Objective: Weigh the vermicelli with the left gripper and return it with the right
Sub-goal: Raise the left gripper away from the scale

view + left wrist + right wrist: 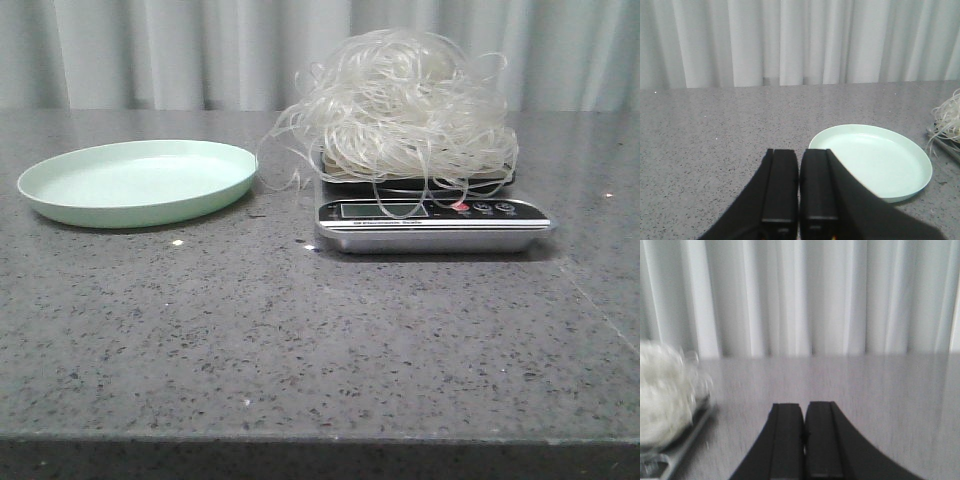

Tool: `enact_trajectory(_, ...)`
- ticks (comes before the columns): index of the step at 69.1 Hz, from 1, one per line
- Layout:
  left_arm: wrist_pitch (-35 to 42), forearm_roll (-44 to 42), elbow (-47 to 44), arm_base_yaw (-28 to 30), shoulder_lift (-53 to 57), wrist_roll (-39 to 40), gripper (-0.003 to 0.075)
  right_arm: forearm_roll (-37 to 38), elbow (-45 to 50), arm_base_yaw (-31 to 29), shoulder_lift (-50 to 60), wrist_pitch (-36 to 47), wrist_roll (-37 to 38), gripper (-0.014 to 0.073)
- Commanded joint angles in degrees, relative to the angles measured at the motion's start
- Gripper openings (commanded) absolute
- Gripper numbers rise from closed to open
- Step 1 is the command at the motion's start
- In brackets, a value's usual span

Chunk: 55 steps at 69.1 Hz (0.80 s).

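The vermicelli [405, 110], a big tangle of thin translucent whitish strands, lies on the kitchen scale [432, 222] right of centre. The pale green plate [137, 182] stands empty to the scale's left. Neither gripper shows in the front view. In the left wrist view my left gripper [799, 152] is shut and empty, beside the plate [875, 162], with a few vermicelli strands [946, 119] at the frame's edge. In the right wrist view my right gripper [804, 406] is shut and empty, apart from the blurred vermicelli [662, 390] and the scale [675, 440].
A grey speckled stone table [300, 340] carries everything. A white pleated curtain [200, 50] hangs behind the table's far edge. Loose strands hang down over the scale's display [385, 209].
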<state>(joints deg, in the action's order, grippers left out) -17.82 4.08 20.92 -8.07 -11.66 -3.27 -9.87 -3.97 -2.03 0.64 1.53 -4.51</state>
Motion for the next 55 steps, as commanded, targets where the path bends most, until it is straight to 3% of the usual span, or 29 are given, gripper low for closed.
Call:
enact_trajectory(1, 4.8, 0.6, 1.5, 0.0, -0.6, 0.6, 0.0137, 0.1, -9.2, -0.4, -2.2, 2.5, 0.1, 0.0151)
enact_trajectory(19, 4.8, 0.6, 1.5, 0.0, -0.6, 0.6, 0.0137, 0.1, -32.2, -0.4, -21.7, -10.6, 0.1, 0.0151)
enact_trajectory(30, 4.8, 0.6, 1.5, 0.0, -0.6, 0.6, 0.0137, 0.1, -47.7, 1.1, -33.9, -23.8, 0.1, 0.0163)
enact_trajectory(37, 4.8, 0.6, 1.5, 0.0, -0.6, 0.6, 0.0137, 0.1, -53.6, 3.7, -40.0, -28.0, -1.9, 0.0243)
enact_trajectory(55, 4.8, 0.6, 1.5, 0.0, -0.6, 0.6, 0.0137, 0.1, -66.2, 11.9, -55.2, -38.3, -6.3, 0.0545)
